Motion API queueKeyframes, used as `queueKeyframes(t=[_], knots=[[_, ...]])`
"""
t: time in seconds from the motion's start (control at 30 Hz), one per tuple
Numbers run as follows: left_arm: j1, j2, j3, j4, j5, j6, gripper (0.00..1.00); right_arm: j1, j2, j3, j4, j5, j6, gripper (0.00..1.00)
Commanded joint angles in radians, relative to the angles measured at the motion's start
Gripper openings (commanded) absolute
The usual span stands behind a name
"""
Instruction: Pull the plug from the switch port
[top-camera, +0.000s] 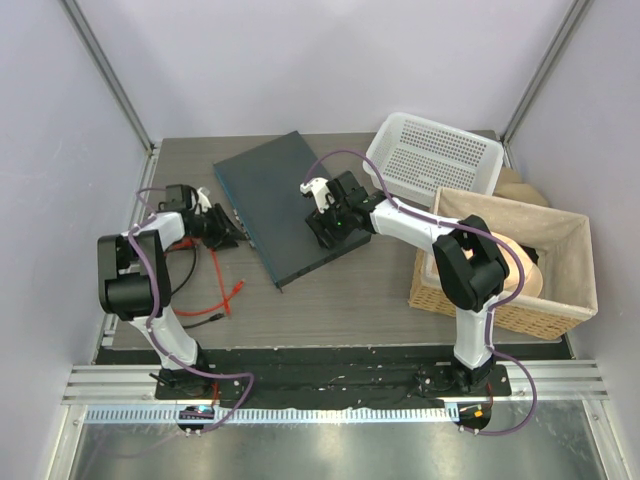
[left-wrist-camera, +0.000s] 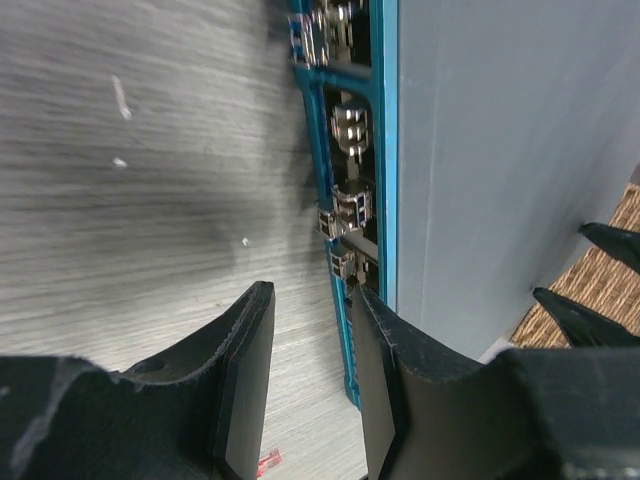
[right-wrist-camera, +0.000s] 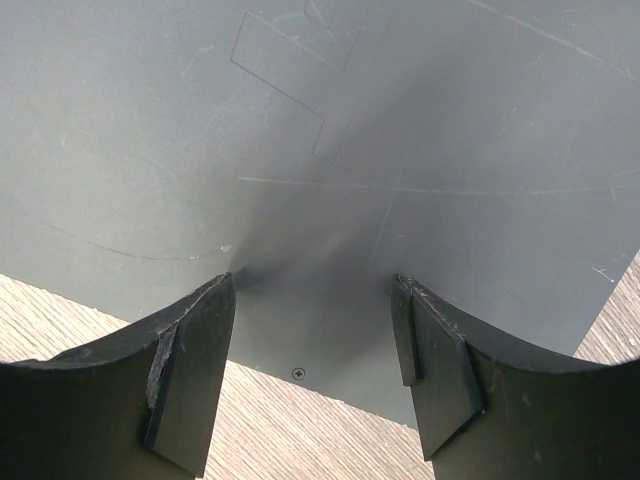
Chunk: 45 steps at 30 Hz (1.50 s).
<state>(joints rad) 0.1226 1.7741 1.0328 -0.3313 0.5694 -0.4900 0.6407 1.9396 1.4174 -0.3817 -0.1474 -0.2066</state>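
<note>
Two baskets: white basket (top-camera: 440, 160), and wicker basket (top-camera: 500, 318) holding something tan (top-camera: 530, 272), half-hidden behind my right arm (top-camera: 470, 265); left claw (left-wrist-camera: 312, 295) is part shut and right claw (right-wrist-camera: 312, 285) gapes.

Top camera looks down from behind; both wrist cameras closely face the shared switch (top-camera: 270, 190).

A grey wood-grain table (top-camera: 350, 300) is enclosed by pale lilac walls (top-camera: 300, 60). Slim metal posts (top-camera: 108, 70) are set at the rear corners. The whole space is evenly lit.
</note>
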Motion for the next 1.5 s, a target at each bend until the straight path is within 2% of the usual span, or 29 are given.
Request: queueKeyframes(t=[0.0,0.13,0.43,0.77,1.47], knots=[[-0.012,-0.030,0.009,0.046,0.027,-0.015,0.40,0.005,0.027,-0.011,-0.003,0.016,0.003,0.70],[-0.006,-0.056,0.052,0.038,0.007,-0.012,0.40,0.005,0.024,-0.014,-0.002,0.023,0.001,0.71],[0.002,-0.030,0.141,0.012,-0.059,-0.015,0.53,0.005,0.027,-0.014,-0.002,0.026,0.004,0.71],[0.003,-0.004,0.107,0.011,-0.065,-0.015,0.43,0.008,0.028,-0.012,-0.002,0.034,0.003,0.70],[0.002,0.071,0.104,0.048,-0.049,-0.044,0.42,0.008,0.041,-0.008,0.003,0.040,0.003,0.71]])
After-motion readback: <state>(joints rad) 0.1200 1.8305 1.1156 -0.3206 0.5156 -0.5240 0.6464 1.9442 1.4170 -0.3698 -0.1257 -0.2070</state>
